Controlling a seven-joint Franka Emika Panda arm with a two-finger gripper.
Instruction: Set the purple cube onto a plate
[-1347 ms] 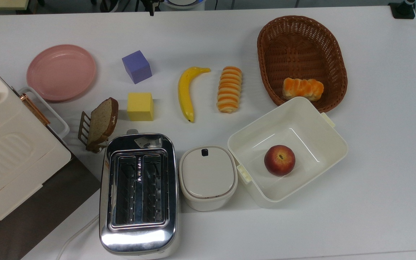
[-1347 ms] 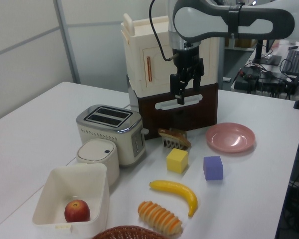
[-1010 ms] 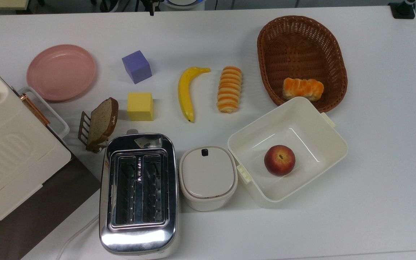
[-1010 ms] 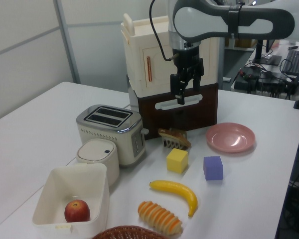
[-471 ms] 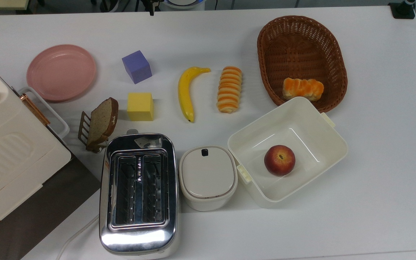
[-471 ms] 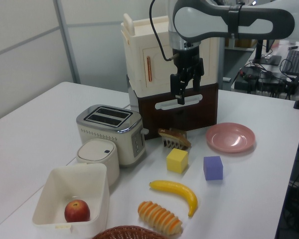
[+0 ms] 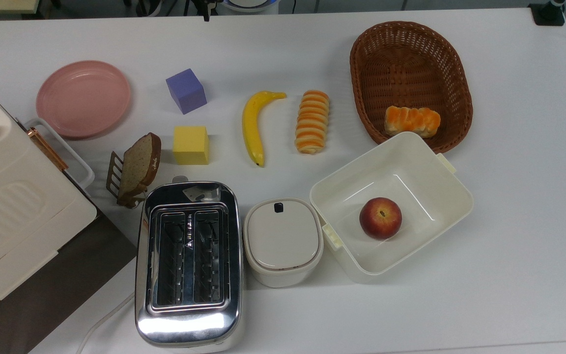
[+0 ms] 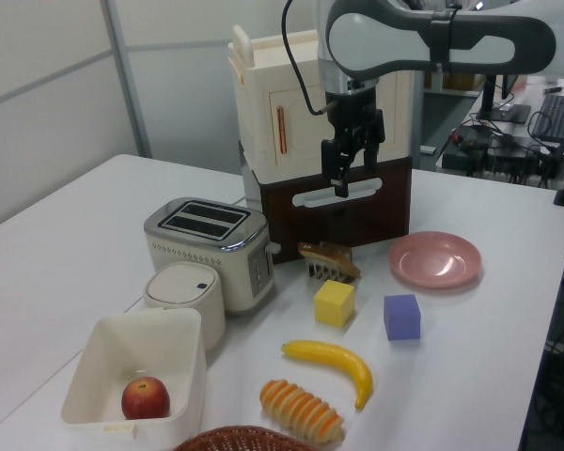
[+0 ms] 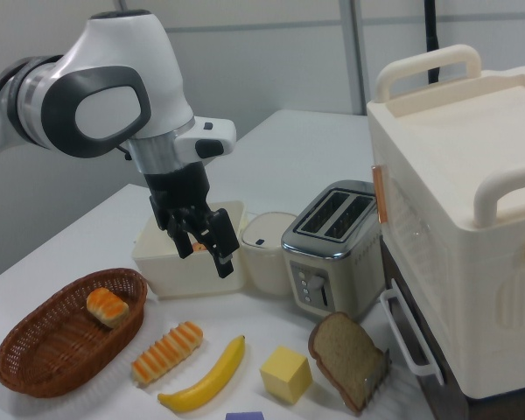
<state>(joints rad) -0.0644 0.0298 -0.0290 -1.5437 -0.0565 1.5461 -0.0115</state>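
The purple cube (image 7: 186,90) rests on the white table, a short way to the top view's right of the plate (image 7: 83,98), with a strip of bare table between them. Round, shallow and dusty pink, the plate has nothing on it. In the left view the cube (image 8: 401,316) lies in front of the plate (image 8: 434,259). A sliver of the cube (image 9: 245,416) peeks in at the right view's bottom edge. My gripper (image 8: 348,178) hangs high above the table, well clear of both. Seen from the right view, the gripper (image 9: 210,252) is open and holds nothing.
A yellow cube (image 7: 191,144), a bread slice in a rack (image 7: 135,169), a banana (image 7: 253,125) and a striped roll (image 7: 312,121) lie near the cube. A toaster (image 7: 188,260), lidded pot (image 7: 283,241), bin with an apple (image 7: 391,206), wicker basket (image 7: 410,83) and cream cabinet (image 7: 8,206) crowd the table.
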